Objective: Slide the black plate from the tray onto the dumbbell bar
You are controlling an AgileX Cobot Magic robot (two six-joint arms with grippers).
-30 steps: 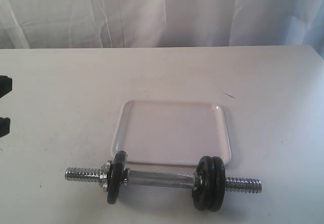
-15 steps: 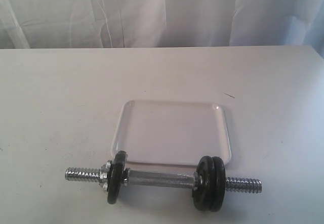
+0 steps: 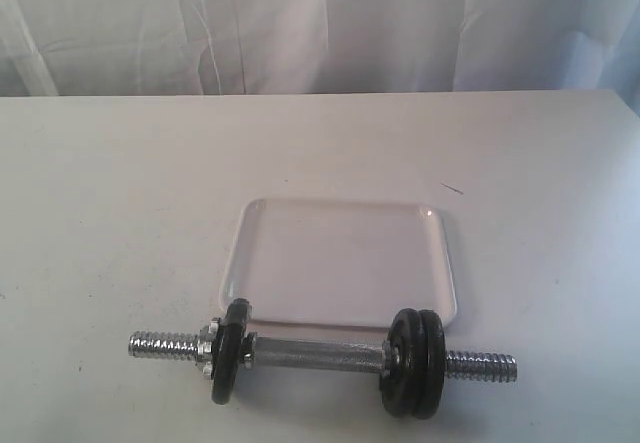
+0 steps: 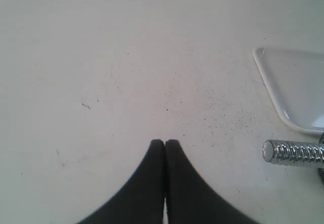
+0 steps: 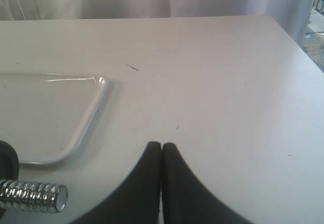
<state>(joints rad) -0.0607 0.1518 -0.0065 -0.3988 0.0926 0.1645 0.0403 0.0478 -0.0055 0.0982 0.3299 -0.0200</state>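
The white tray (image 3: 340, 263) lies in the middle of the table with nothing on it. Just in front of it rests the dumbbell bar (image 3: 315, 353), with one black plate (image 3: 232, 351) on its left end and two black plates (image 3: 415, 363) together on its right end. Neither gripper shows in the exterior view. My left gripper (image 4: 165, 143) is shut and empty over bare table, beside the bar's threaded end (image 4: 291, 152) and a tray corner (image 4: 298, 87). My right gripper (image 5: 161, 145) is shut and empty, near the other threaded end (image 5: 35, 195) and the tray (image 5: 45, 113).
A white curtain (image 3: 320, 23) hangs behind the table's far edge. The table's right edge (image 5: 298, 42) shows in the right wrist view. A small dark mark (image 3: 453, 188) lies on the table behind the tray.
Two seconds ago black parts of the left gripper showed at the exterior view's left edge; they have gone out of view. The bar, plates and tray have not moved.
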